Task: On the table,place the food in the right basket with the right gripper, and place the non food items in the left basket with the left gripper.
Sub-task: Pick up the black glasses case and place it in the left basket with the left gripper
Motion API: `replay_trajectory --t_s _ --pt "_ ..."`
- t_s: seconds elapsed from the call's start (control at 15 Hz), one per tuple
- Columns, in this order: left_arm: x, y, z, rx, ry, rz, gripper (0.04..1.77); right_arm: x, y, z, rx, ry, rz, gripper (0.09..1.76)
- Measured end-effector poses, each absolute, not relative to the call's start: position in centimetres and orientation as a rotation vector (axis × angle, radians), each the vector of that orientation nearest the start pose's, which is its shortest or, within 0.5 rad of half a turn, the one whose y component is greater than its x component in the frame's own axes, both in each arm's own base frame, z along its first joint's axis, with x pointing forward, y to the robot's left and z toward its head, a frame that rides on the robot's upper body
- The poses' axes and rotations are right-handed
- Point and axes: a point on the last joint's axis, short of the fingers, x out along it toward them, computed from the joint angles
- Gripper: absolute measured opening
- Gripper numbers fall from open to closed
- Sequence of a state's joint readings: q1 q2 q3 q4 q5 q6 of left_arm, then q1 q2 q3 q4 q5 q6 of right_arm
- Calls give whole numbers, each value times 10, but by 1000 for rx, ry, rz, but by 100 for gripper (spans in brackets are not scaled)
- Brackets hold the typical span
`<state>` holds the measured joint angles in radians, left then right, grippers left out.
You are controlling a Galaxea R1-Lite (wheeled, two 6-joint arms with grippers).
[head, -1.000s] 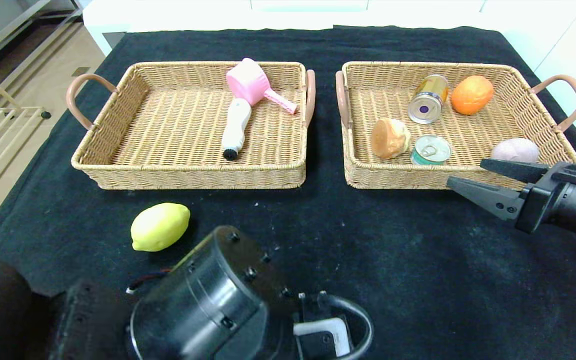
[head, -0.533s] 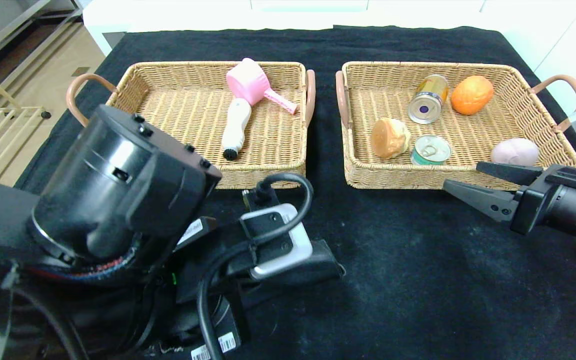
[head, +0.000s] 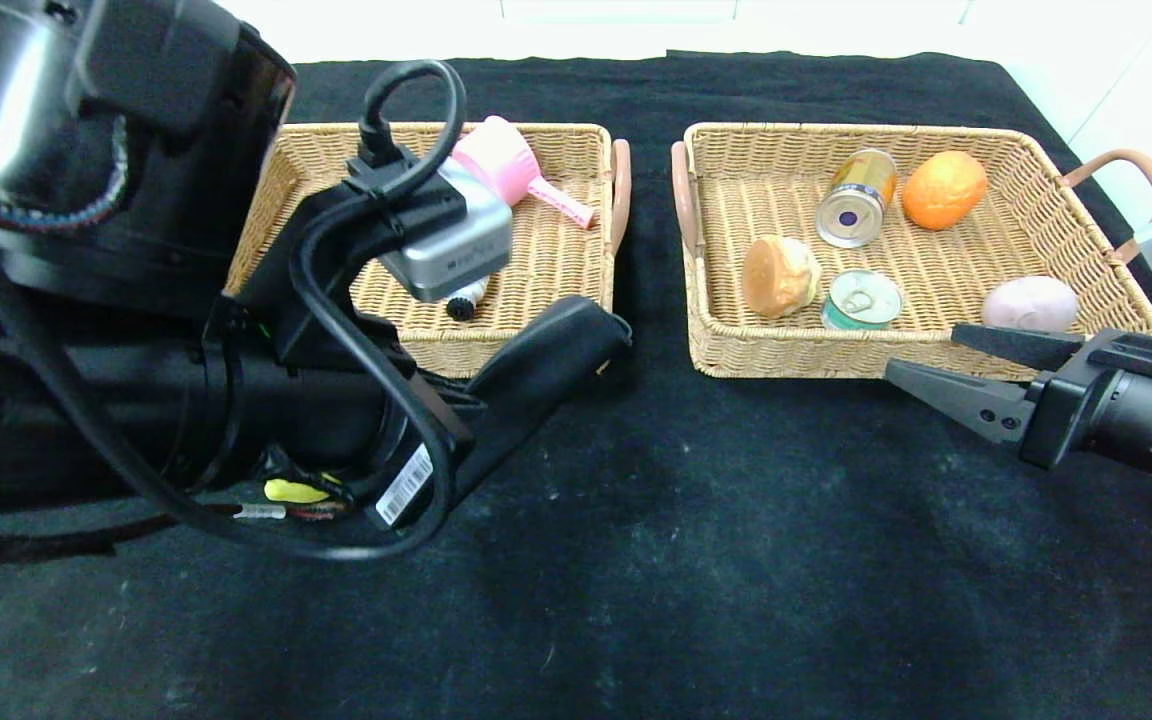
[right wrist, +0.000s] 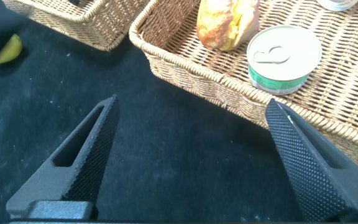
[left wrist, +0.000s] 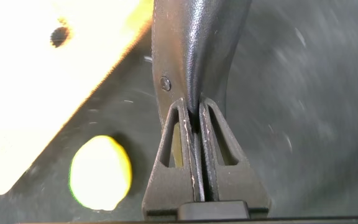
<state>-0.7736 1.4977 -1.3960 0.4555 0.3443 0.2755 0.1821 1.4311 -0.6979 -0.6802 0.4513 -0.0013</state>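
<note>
A yellow lemon (left wrist: pixel 100 172) lies on the black cloth before the left basket (head: pixel 536 355); my left arm hides it in the head view, and it shows in the right wrist view (right wrist: pixel 8 50). My left gripper (head: pixel 591 330) is shut on a black case, over the left basket's front right corner, beside the lemon in its wrist view (left wrist: pixel 197 37). My right gripper (head: pixel 921 351) is open and empty in front of the right basket (head: pixel 786 355), also shown in its wrist view (right wrist: pixel 191 102). A pink item (head: pixel 501 165) and a white brush (head: pixel 466 300) lie in the left basket.
The right basket holds a gold can (head: pixel 856 197), an orange (head: pixel 943 189), a bread roll (head: pixel 781 275), a green tin (head: pixel 862 299) and a pale pink item (head: pixel 1031 302). My left arm (head: pixel 136 300) blocks the table's left side.
My left arm has risen and swung forward toward the left basket, now covering the lemon in the head view. The right gripper has barely moved and stays open.
</note>
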Motion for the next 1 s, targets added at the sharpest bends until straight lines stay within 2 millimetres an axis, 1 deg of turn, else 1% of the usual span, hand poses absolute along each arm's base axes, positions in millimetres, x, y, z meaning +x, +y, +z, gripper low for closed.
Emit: replay_trajectory --t_s 0.2,0.67,0.8,1.0 --pt "202 -157 317 467 384 -389 17 233 53 231 6 53 633 171" --pt "273 -134 344 344 240 -165 17 233 52 231 6 50 630 171" --pt "294 -127 348 322 184 -110 16 233 52 231 5 50 630 171" --pt "314 -120 350 310 166 -62 16 234 52 231 6 52 630 171"
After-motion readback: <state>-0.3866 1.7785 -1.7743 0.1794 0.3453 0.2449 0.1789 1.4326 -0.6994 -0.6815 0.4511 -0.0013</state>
